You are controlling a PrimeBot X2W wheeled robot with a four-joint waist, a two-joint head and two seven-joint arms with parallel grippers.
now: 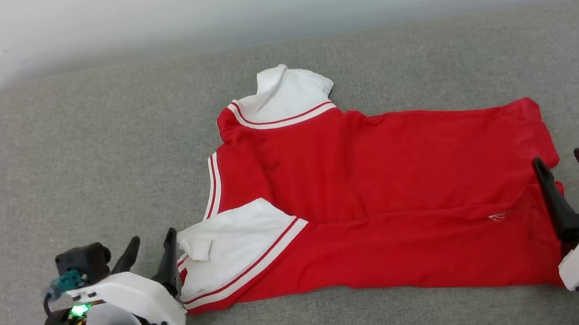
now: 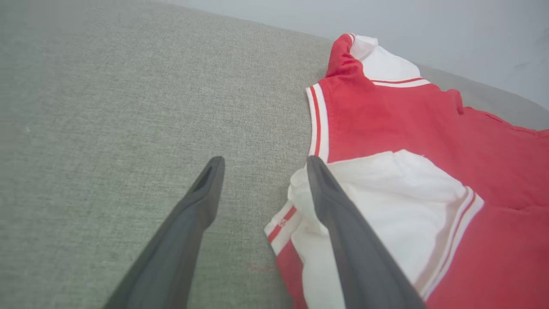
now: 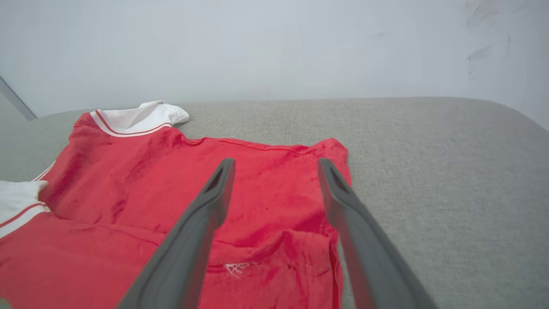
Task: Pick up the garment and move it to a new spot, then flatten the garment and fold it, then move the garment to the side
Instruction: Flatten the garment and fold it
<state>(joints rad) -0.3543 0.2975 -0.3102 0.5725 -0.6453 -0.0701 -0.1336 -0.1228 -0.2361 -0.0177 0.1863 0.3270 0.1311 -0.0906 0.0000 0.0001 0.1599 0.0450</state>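
Lying on the grey fabric surface, the garment is spread sideways, red body mostly flat w/ a crease running L to R across it. One white sleeve sticks out at the far side. The other white sleeve lies at the near-left corner, red-and-white trim showing. Small white logo sits near the right end. Left gripper is just beside the near sleeve, jaws wide, nothing btwn them. In left wrist view one finger overlaps the sleeve edge, the other is over bare fabric. Right gripper is at the garment's right end, jaws wide too, nothing held: one finger over red cloth, the other at its edge.
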